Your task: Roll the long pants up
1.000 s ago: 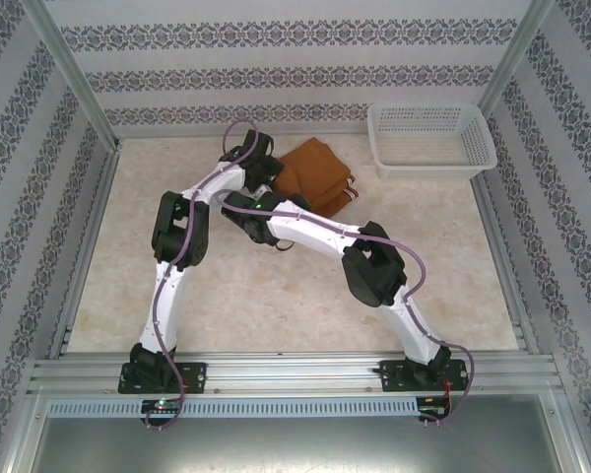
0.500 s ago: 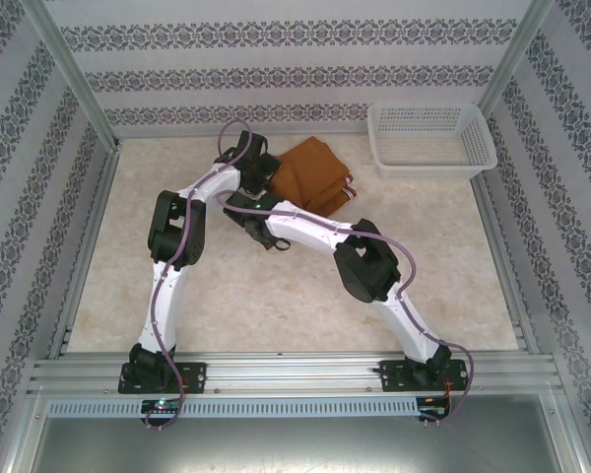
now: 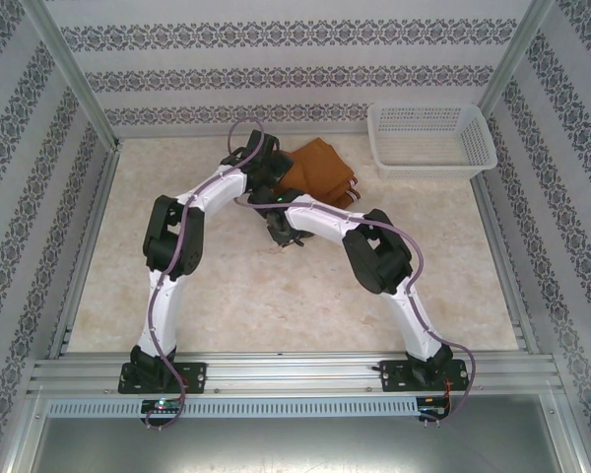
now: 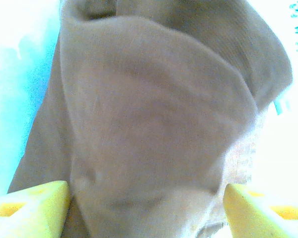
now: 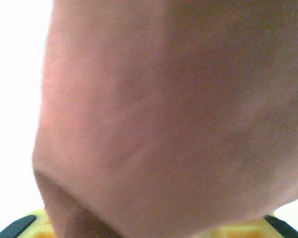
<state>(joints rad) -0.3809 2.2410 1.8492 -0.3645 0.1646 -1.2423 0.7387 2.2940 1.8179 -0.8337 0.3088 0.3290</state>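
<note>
Left of the white basket [image 3: 433,168], the long pants [image 3: 320,172] lie bundled, seemingly mid-roll. The left gripper [image 4: 149,208] gapes wide around a fold, while the right gripper's [image 5: 149,230] hold is unclear. Next, it should pinch the cloth and turn it over.

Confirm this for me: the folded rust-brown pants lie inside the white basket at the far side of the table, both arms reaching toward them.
Wrong on one count. The long pants lie on the table, left of the white basket and apart from it, not inside it. The top external view shows this. The rest stands.
</note>
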